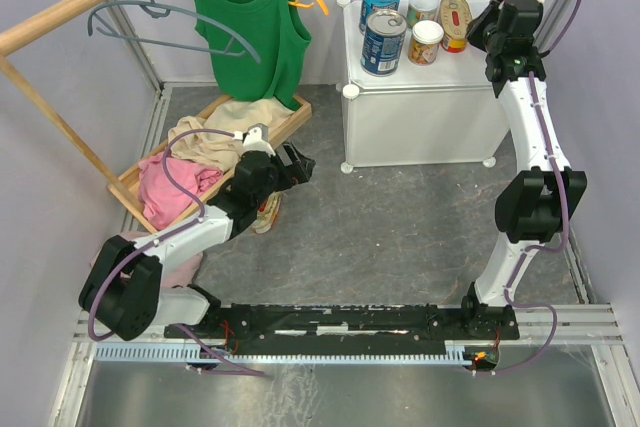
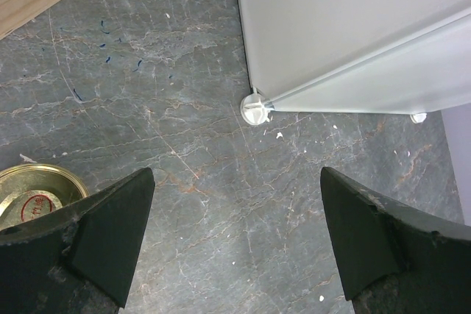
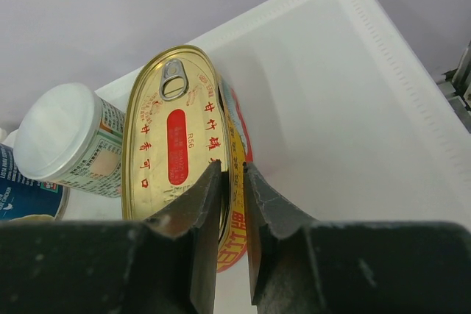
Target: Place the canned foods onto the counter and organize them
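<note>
Your right pincer (image 3: 232, 170) pinches the flat oval gold-topped tin (image 3: 173, 130) by its rim, likely to seat it on the white plastic counter (image 3: 346, 123) beside the small white-lidded can (image 3: 59, 130).

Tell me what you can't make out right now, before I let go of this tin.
- Floor tin: in the left wrist view, cut off by the frame edge and a left finger; in the top view, mostly under the left arm.
- Held tin: in the right wrist view, the right gripper hides its lower end, so whether it rests on the counter is unclear.
- Blue tin: in the right wrist view, cut by the left edge.
</note>
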`<state>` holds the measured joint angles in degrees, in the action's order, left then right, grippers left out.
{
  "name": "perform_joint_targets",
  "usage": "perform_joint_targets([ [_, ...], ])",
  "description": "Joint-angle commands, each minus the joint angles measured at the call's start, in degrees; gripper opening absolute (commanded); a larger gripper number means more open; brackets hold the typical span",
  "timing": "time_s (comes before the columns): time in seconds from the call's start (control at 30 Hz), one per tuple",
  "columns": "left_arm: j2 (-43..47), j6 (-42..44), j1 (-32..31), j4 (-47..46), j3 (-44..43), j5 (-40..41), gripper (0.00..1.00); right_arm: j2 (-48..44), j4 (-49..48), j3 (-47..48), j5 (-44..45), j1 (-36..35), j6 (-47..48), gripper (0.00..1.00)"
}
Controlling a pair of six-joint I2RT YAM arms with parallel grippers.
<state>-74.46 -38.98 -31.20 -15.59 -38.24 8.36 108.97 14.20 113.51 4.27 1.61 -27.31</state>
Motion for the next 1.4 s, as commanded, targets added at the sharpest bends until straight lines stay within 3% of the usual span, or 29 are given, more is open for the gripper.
perform_joint_targets([
  [0.0, 1.4, -0.9, 0.4, -2.0, -0.6, -0.7, 1.0, -2.4, 2.8, 0.5, 1.3, -0.2, 2.0, 0.25],
  [0.93, 2.0, -1.3, 0.3, -1.5, -1.2, -1.0, 1.0, -0.3, 5.9, 6.8, -2.3, 2.2, 2.9, 0.28],
  [1.07, 2.3, -1.2, 0.2, -1.2, -1.3, -0.6, 1.0, -1.1, 6.0, 7.6, -3.7, 2.1, 3.6, 0.35],
  [1.37, 3.4, 0.2, 0.3, 1.4, -3.2, 2.4, 1.0, -8.2, 4.6, 4.6, -2.9, 1.6, 4.2, 0.66],
])
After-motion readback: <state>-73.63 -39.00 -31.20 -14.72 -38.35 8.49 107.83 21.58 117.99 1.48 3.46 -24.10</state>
